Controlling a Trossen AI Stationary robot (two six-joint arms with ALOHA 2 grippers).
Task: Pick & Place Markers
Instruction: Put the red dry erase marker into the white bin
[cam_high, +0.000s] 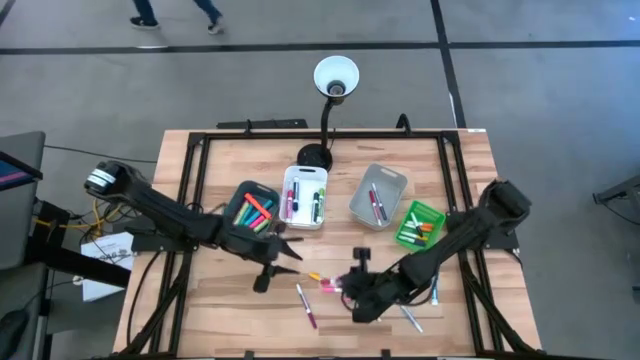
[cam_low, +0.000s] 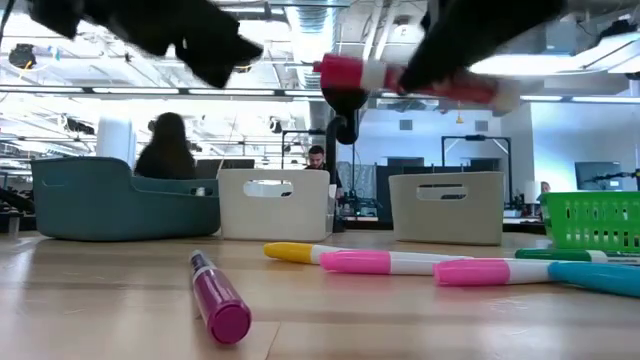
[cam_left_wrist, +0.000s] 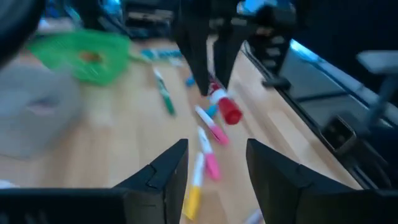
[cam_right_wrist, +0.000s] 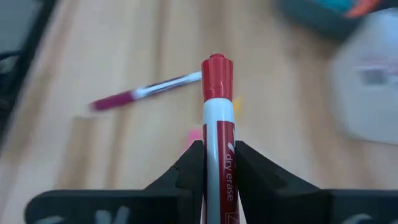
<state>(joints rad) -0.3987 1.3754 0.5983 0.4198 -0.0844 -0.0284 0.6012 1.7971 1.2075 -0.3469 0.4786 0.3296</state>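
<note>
Red dry-erase marker (cam_right_wrist: 217, 124) pinched in right gripper (cam_right_wrist: 214, 163) above the loose markers (cam_low: 400, 263) (left gripper (cam_left_wrist: 214, 168) gaping, empty, beside the teal bin (cam_high: 253, 210)).

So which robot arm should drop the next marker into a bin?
The right one. Its pincer is already shut on a red marker, lifted off the table. The left pincer is open and empty, beside the teal bin.

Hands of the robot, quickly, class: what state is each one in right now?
Left hand: open, empty, above the wooden table.
Right hand: closed on a red-capped, white-barrelled dry-erase marker.
</note>
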